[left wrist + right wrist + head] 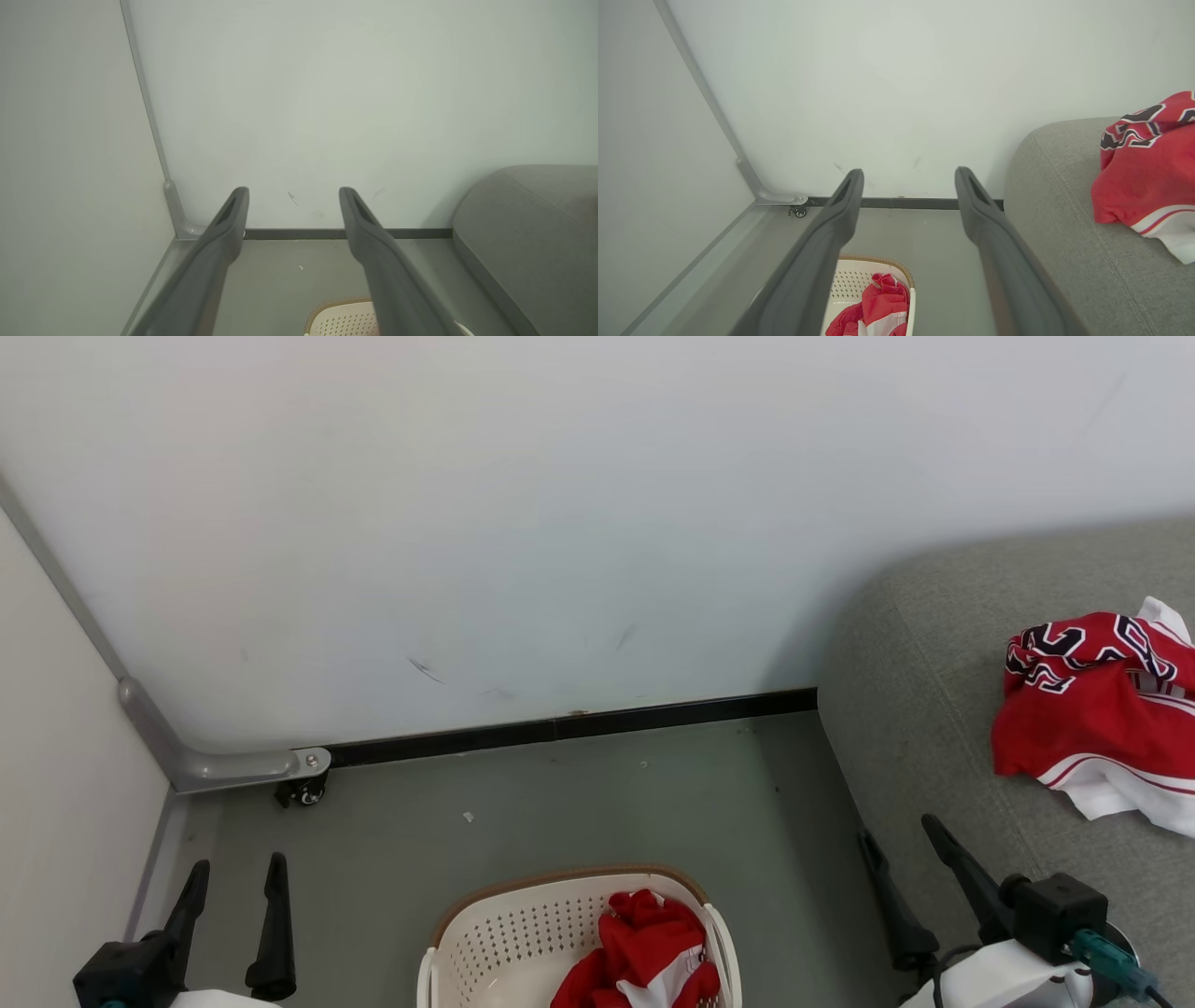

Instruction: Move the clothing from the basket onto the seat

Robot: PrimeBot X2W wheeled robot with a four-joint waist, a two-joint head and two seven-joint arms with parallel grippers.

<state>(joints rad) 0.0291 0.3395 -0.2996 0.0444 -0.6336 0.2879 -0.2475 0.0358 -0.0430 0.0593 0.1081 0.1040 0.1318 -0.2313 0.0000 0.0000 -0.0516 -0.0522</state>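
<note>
Grey floor (607, 803), white wall (560, 523): a crumpled red white-trimmed garment (644, 943) sits in the cream perforated plastic basket (504, 933); a red black-numbered garment (1092, 709) lies on the grey woven-fabric sofa (915, 709). Left gripper (237, 864) and right gripper (898, 829) spread wide, holding nothing.

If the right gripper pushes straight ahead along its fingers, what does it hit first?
Most likely the white wall, just above the dark skirting. The right gripper, open, points over bare floor past the basket, with the seat off to its right. Depth is hard to judge.
</note>
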